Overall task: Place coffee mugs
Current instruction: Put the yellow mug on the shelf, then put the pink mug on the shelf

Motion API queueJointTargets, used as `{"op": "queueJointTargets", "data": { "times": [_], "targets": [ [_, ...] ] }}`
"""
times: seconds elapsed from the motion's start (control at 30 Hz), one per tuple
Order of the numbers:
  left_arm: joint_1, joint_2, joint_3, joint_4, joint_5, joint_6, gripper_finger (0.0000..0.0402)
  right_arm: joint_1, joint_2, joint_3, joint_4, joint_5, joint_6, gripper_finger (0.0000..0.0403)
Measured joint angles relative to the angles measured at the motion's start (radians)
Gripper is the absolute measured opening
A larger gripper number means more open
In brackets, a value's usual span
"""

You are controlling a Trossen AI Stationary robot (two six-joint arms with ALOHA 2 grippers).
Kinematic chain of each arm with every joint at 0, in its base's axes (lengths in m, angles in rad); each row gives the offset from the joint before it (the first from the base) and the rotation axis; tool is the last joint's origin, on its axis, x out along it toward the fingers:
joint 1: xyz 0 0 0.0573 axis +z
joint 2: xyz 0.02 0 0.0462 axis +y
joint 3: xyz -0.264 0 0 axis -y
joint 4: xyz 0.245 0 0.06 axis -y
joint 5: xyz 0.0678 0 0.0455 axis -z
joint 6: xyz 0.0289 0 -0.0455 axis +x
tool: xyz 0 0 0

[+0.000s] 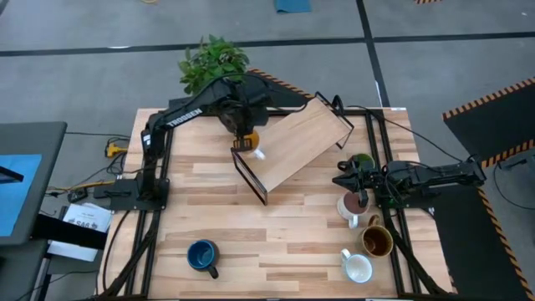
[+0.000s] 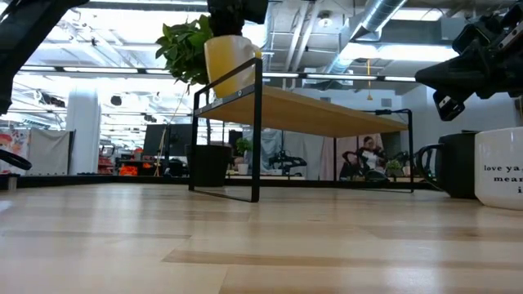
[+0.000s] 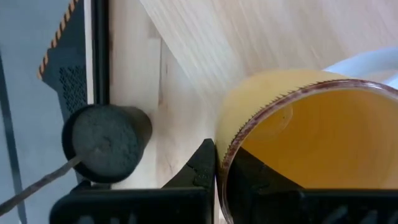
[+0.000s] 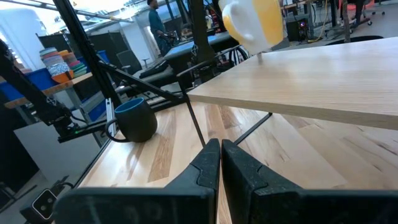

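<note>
My left gripper [image 1: 244,134] is over the far-left end of the wooden shelf [image 1: 301,142], shut on the orange mug [image 1: 252,139], which also shows in the low view [image 2: 229,61] and the right wrist view [image 4: 252,25]. My right gripper [image 1: 347,178] hovers shut at the table's right side and touches nothing. It is just left of the dark green mug [image 1: 363,161] and above the pale pink mug [image 1: 351,206]. The brown-olive mug [image 1: 377,242], white mug [image 1: 358,267] and dark blue mug [image 1: 202,255] stand on the table. My left gripper [image 3: 219,163] holds the orange mug by its rim [image 3: 227,146], with one finger [image 3: 202,168] outside the wall and the other inside the cup. The fingers come from above, pointing down. The mug is roughly upright at the shelf top; whether its base rests there I cannot tell.
The shelf stands slantwise on black metal legs [image 2: 257,131] mid-table. A green plant in a dark pot [image 1: 213,60] sits at the far edge behind the left arm. Bare tabletop lies near the front between the blue mug and the right-hand mugs. A person shows far back in the room.
</note>
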Motion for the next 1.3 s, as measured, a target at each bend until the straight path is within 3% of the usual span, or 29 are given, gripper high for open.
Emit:
{"op": "queueJointTargets", "data": {
  "times": [0.33, 0.6, 1.1, 1.2, 1.3],
  "targets": [
    [0.000, 0.000, -0.065, 0.006, 0.013, -0.020, 0.0006, 0.000, 0.000, 0.000, 0.000, 0.000, 0.000, 0.0044],
    [0.000, -0.001, -0.087, 0.030, 0.015, -0.021, 0.0033, 0.000, 0.000, 0.000, 0.000, 0.000, 0.000, 0.0044],
    [0.000, -0.003, -0.044, 0.073, -0.002, -0.024, 0.0160, 0.000, 0.000, 0.000, 0.000, 0.000, 0.000, 0.0044],
    [0.000, -0.003, 0.020, 0.042, 0.005, -0.027, 0.0174, 0.000, 0.000, 0.000, 0.000, 0.000, 0.000, 0.0044],
    [0.000, -0.057, -0.002, 0.074, 0.009, -0.041, 0.0175, 0.000, 0.000, 0.000, 0.000, 0.000, 0.000, 0.0044]
  ]
}}
